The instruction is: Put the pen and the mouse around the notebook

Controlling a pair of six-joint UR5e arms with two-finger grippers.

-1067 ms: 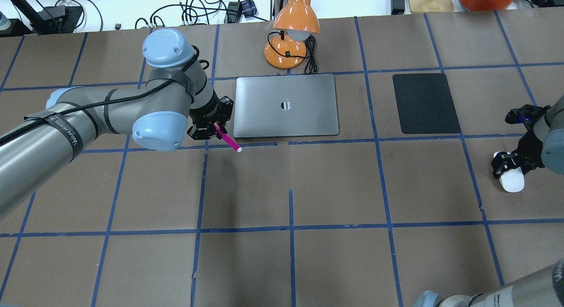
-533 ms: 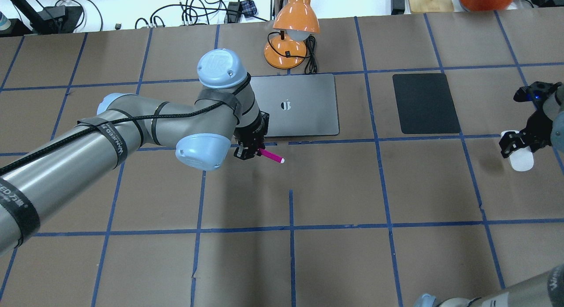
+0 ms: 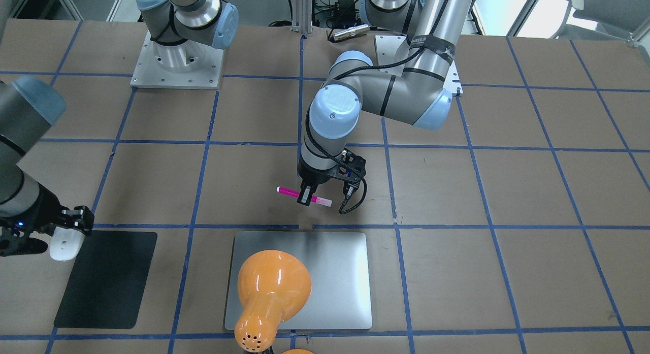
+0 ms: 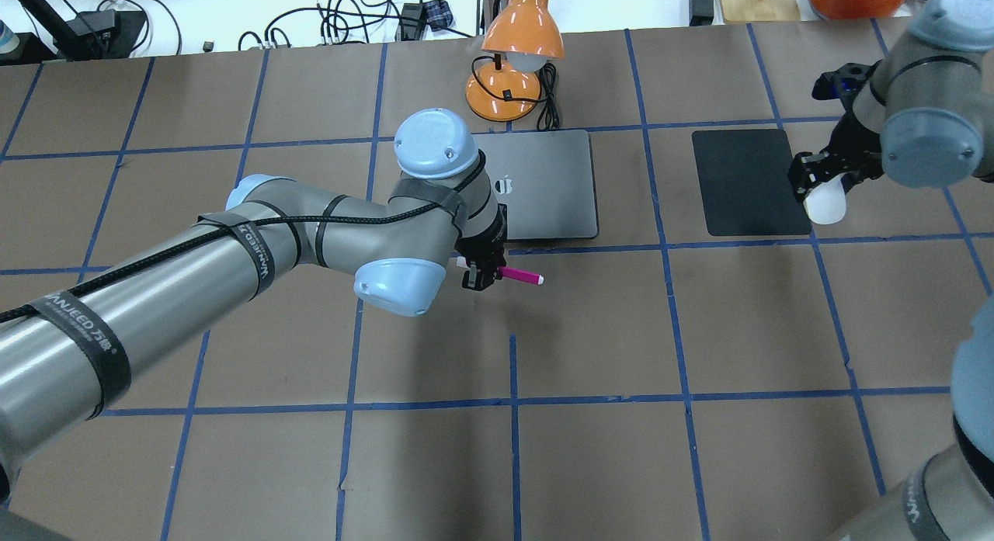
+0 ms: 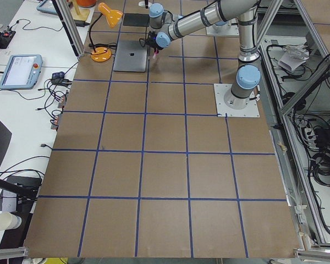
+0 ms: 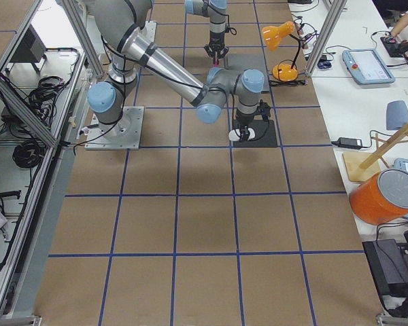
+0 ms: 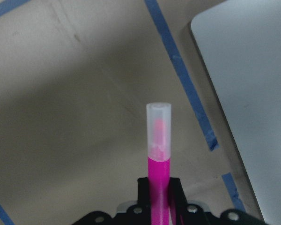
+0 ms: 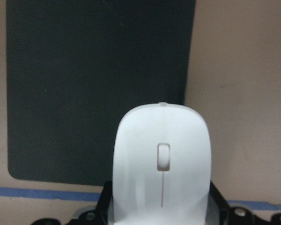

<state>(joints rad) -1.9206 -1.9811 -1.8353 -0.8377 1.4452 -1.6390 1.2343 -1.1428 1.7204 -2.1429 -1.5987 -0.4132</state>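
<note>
Both arms have shifted: the left claw, clamped on the pen, has carried it rightward along the notebook's near edge, pale cap pointing toward the bench's left end. The right claw, closed on the mouse, has swung toward the bench's far edge and hangs over the right edge of the black mat. The notebook lies mid-bench by the far edge, an orange lamp behind it

It's a robotics lab, plainly: two grey industrial arms bolted to metal base plates, a brown surface gridded in blue tape, with teach pendants and tangled cables alongside.
</note>
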